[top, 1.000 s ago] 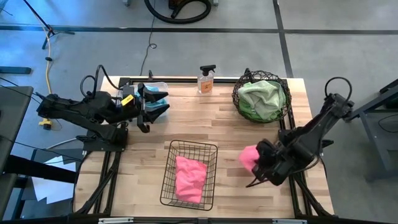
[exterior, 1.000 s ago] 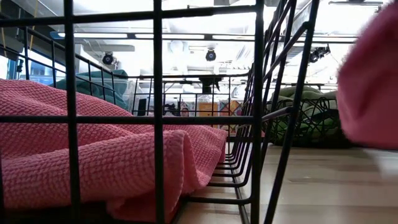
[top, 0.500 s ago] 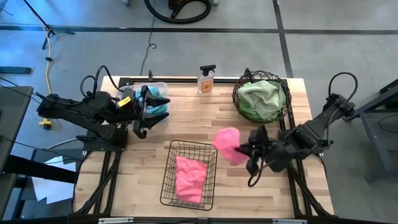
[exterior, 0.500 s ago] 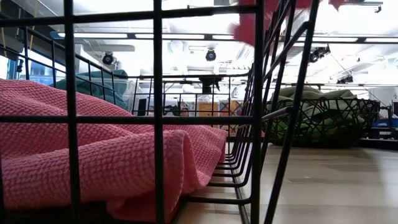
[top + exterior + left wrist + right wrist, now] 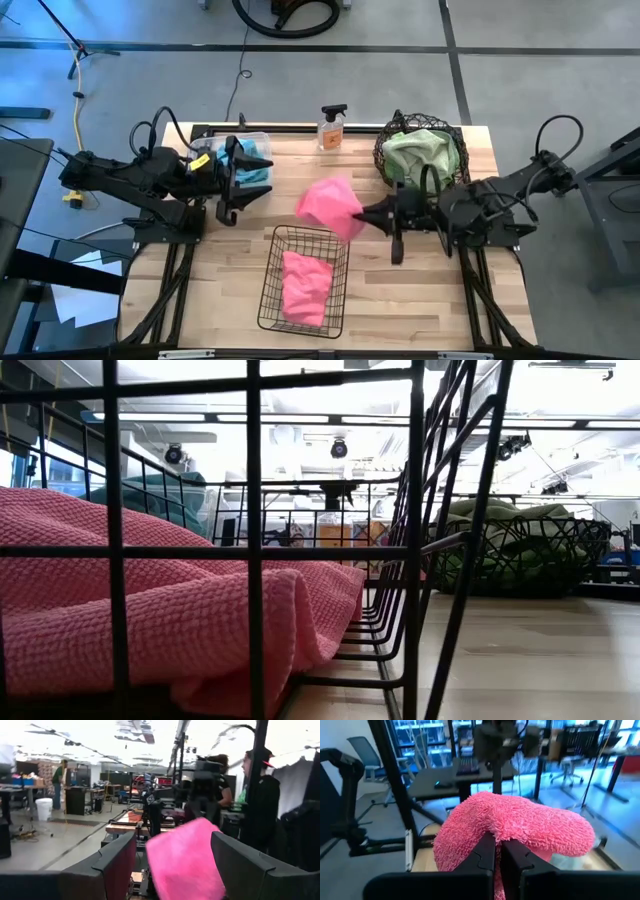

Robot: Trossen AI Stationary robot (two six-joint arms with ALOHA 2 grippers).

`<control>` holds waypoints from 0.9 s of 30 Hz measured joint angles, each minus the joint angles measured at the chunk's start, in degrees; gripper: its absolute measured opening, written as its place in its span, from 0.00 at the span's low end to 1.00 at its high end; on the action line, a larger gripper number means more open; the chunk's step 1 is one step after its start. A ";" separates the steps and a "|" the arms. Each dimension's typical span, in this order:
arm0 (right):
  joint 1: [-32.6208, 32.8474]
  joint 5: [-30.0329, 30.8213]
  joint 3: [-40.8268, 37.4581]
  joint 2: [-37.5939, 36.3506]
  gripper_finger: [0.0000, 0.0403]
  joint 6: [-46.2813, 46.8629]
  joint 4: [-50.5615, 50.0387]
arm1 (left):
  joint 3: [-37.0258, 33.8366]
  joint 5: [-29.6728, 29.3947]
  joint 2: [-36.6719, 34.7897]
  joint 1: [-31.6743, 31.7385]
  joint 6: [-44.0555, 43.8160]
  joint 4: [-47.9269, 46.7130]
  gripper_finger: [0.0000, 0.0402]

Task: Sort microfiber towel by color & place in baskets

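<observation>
Right gripper (image 5: pixel 372 213) clamps a pink towel (image 5: pixel 330 207), which hangs ahead of its fingers, just short of the black wire-grid basket (image 5: pixel 303 318) holding matching pink cloth; left gripper (image 5: pixel 243 187) waits open-fingered beside the clear bin (image 5: pixel 262 137).

I counted two pink towels (image 5: pixel 331 206) (image 5: pixel 305 284), one green towel (image 5: pixel 421 154), one teal towel (image 5: pixel 252 163), two baskets (image 5: pixel 277 298) (image 5: pixel 385 150) (image 5: pixel 262 138), and one spray bottle (image 5: pixel 331 129).
</observation>
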 joint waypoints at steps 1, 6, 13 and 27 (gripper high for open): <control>-0.75 -0.82 0.00 -0.06 0.00 -1.19 1.07 | 0.00 0.37 0.09 0.00 0.72 0.00 0.61; -4.41 -6.32 -0.40 -0.10 0.00 -6.53 6.58 | -0.04 0.73 0.34 -0.02 4.42 -0.79 0.61; -8.55 -12.12 -7.33 -2.72 0.00 -7.76 17.73 | -0.07 0.89 1.12 -0.02 5.45 -1.64 0.61; -9.37 -12.56 -14.97 -8.35 0.00 -7.00 26.26 | -0.07 0.89 1.95 -0.02 6.47 -1.58 0.61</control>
